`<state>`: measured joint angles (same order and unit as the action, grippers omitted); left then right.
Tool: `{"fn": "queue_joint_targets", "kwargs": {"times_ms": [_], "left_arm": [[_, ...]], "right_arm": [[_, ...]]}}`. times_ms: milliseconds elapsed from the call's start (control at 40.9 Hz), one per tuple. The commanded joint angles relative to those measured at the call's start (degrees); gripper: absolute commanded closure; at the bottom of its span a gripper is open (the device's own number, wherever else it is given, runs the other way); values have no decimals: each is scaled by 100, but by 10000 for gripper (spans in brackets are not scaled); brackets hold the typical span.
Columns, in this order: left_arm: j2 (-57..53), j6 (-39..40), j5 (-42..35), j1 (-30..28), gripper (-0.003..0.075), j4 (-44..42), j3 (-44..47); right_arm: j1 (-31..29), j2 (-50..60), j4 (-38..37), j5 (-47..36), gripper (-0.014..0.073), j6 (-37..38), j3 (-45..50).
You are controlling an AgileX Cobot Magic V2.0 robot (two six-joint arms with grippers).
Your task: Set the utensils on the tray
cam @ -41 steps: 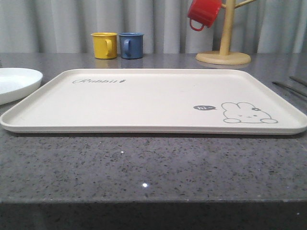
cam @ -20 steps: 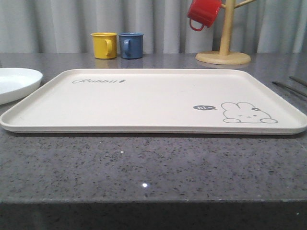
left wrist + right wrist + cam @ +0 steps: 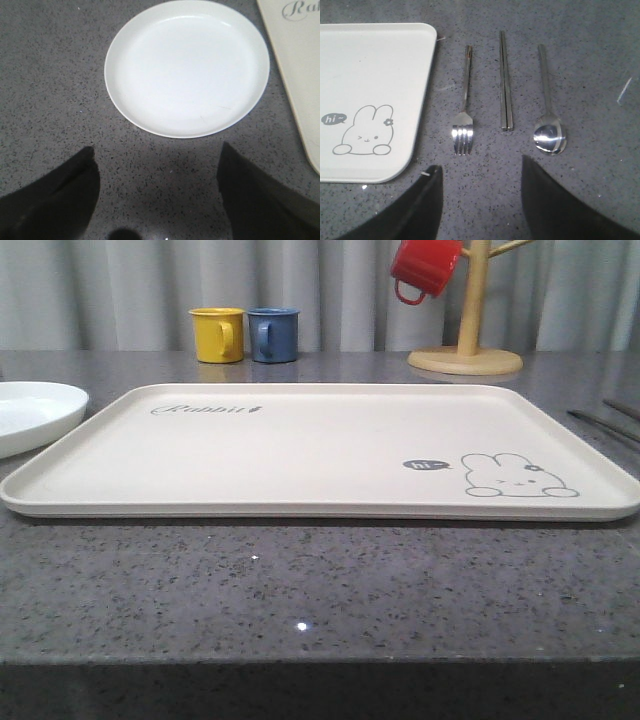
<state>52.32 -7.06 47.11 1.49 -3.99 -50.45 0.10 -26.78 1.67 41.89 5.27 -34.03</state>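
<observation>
Fork (image 3: 463,118), chopsticks (image 3: 505,82), spoon (image 3: 548,118) side by side on counter beside tray (image 3: 300,455). Right gripper (image 3: 481,197) spread, holding nothing. Left gripper (image 3: 157,192) spread, near plate (image 3: 186,67).

Tray (image 3: 300,455) surface bare, open from above. Fork (image 3: 463,112), sticks (image 3: 505,85), spoon (image 3: 547,117) lie side by side on counter w/ clear gaps betw. each; fork nearest tray edge. Mugs (image 3: 244,335) & mug stand (image 3: 466,350) stand well behind tray.
</observation>
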Motion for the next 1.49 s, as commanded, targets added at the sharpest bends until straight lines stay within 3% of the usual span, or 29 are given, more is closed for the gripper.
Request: {"fn": "queue_joint_targets", "kwargs": {"times_ms": [0, 122, 244, 440, 831, 929, 1271, 1466], "left_arm": [[572, 24, -167, -149, 235, -59, -476], [1288, 24, -165, -700, 236, 172, -835], [2066, -836, -141, -1503, 237, 1453, -1179], [3039, -1870, -152, -1981, 237, 3212, -1498], [4085, -1870, -329, -1969, 246, 3281, -1959], [4099, -1870, -290, -1969, 325, 3280, -1959], [4099, -1870, -153, -1969, 727, 3123, -1962], [3999, -1870, 87, -1969, 738, 3163, -2202]], "right_arm": [[-28, -72, -32, -377, 201, -42, -186], [-28, -72, -32, -377, 201, -42, -186], [-28, -72, -32, -377, 201, -42, -186], [-28, -72, -32, -377, 201, -42, -186], [-28, -72, -27, -371, 201, -42, -186], [-28, -72, -27, -371, 201, -42, -186], [-28, -72, -27, -371, 201, -42, -186], [-28, -72, -27, -371, 201, -42, -186]]}}
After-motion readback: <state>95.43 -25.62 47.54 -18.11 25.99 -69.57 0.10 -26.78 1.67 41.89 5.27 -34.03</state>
